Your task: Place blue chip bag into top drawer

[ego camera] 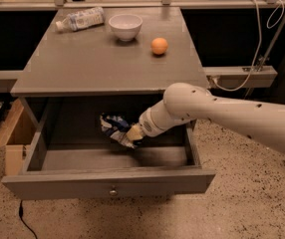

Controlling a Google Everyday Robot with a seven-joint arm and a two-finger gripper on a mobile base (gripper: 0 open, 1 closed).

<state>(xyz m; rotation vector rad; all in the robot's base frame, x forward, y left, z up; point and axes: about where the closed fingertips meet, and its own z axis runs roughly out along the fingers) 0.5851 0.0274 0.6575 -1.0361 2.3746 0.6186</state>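
My arm (222, 111) reaches in from the right of the view, sloping down from a thick white elbow, with the wrist passing under the edge of the grey tabletop (92, 63) into the open top drawer (107, 180). My gripper (132, 133) is inside the drawer cavity, above its floor and toward the back, opening to release the blue chip bag (111, 126). The bag sticks out from the gripper tip on the side away from my wrist, crumpled. Its long axis slants from its upper end, farthest from the gripper, down to the end at the gripper. There is a shadow directly below the gripper. I count one bag, one pulled-out drawer, and one round knob (113, 191) on the drawer front, below and nearer the camera than the gripper. Above the gripper, on the tabletop, are one white bowl (125, 25), one orange (159, 46) and one clear bottle (80, 20) lying on its side.
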